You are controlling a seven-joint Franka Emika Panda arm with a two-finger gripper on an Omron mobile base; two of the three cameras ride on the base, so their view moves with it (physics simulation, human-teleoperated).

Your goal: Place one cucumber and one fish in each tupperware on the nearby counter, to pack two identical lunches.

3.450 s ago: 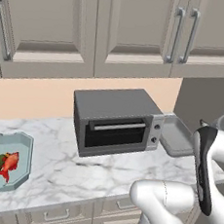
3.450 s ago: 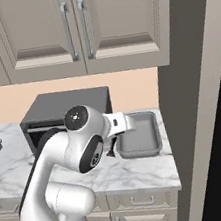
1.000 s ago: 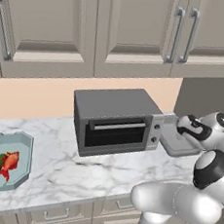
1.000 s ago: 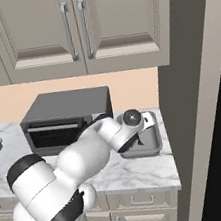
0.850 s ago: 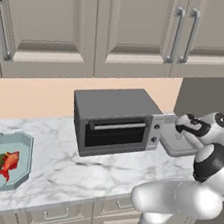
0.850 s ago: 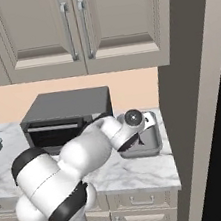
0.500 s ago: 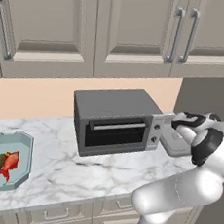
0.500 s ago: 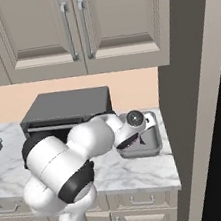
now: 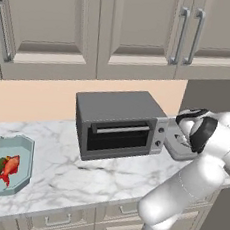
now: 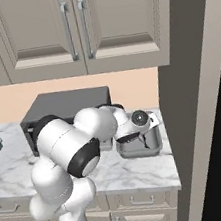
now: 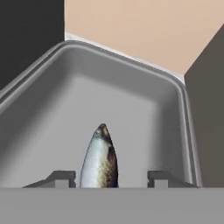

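you're looking at a home kitchen, a rendered one. beige panelled wall cabinets [image 9: 121, 27] with long metal handles [image 9: 182, 28] hang above a peach backsplash wall [image 9: 33, 96], and a white-grey marbled stone counter [image 9: 70, 175] runs below over beige drawers [image 9: 55, 220] with small metal pulls. a dark grey toaster oven [image 9: 118, 123] with a glass door sits on that counter against the wall. food containers rest on the stone too: a pale teal octagonal tupperware [image 9: 25, 148] at the left and a grey tray-like tupperware [image 10: 155, 141] beside the oven. a tall dark panel [image 10: 188, 80] closes the counter at its right end
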